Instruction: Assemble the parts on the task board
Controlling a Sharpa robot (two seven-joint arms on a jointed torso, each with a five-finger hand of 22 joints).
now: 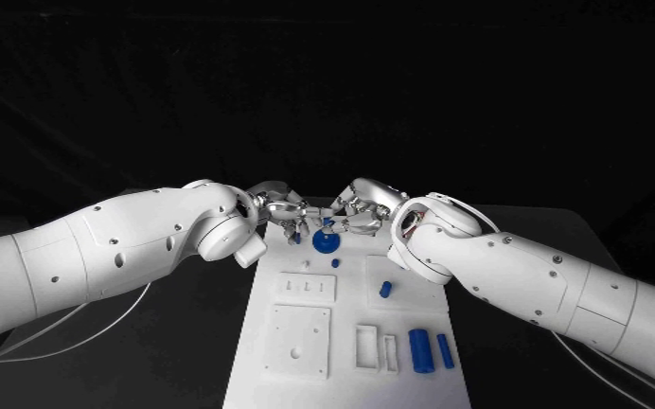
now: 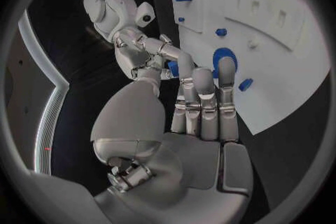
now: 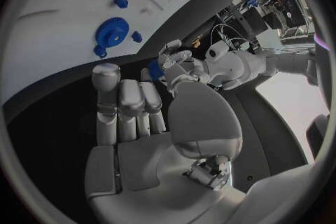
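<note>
Head view gives me the left hand point(image 1: 283, 213) and right hand point(image 1: 358, 212) meeting fingertip to fingertip, pinching a small blue part point(image 1: 327, 223) together just above the blue gear point(image 1: 325, 240) at the task board's point(image 1: 274, 371) far end.

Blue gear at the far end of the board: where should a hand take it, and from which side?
The blue gear lies flat on the task board, so its face offers no hold. Probably best to pinch across the toothed rim from above, fingers on opposite edges. The right hand looks closer to it than the left hand.
</note>
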